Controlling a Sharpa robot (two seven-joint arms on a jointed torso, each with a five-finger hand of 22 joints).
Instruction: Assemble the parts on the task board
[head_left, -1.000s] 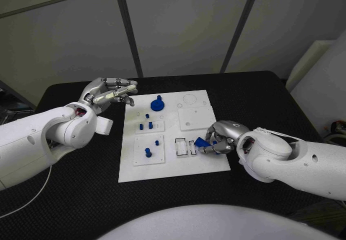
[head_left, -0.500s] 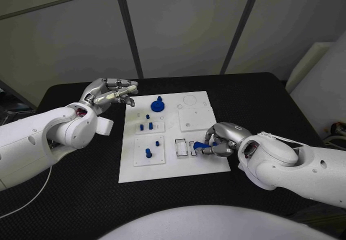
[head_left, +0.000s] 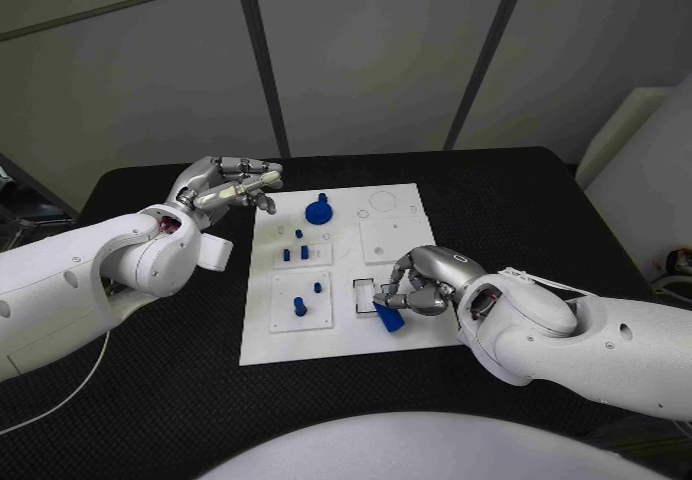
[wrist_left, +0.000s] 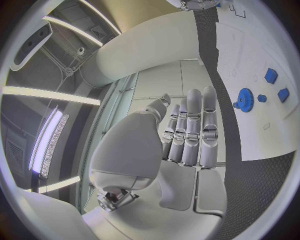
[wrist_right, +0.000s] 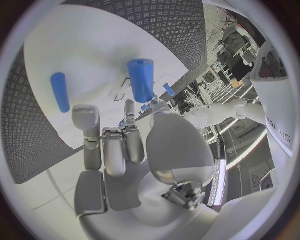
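The board (head_left: 351, 262) sits mid-table (head_left: 548, 200). The right hand (head_left: 418, 283) hovers at its near right part, fingers curled in, and whether they pinch anything I cannot tell. A blue peg (head_left: 389, 318) lies just beside the fingertips, nearer the robot. The left hand (head_left: 228, 181) hangs off the far left corner, fingers together, holding nothing.

White task board (head_left: 346, 335) carries small blue parts (head_left: 299, 304) and a blue gear (head_left: 319, 210).

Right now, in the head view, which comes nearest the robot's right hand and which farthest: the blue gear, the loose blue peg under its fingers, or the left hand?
From the right hand:
1. Blue peg, just below its fingers.
2. Blue gear, board's far side.
3. Left hand, beyond the board's far left corner.
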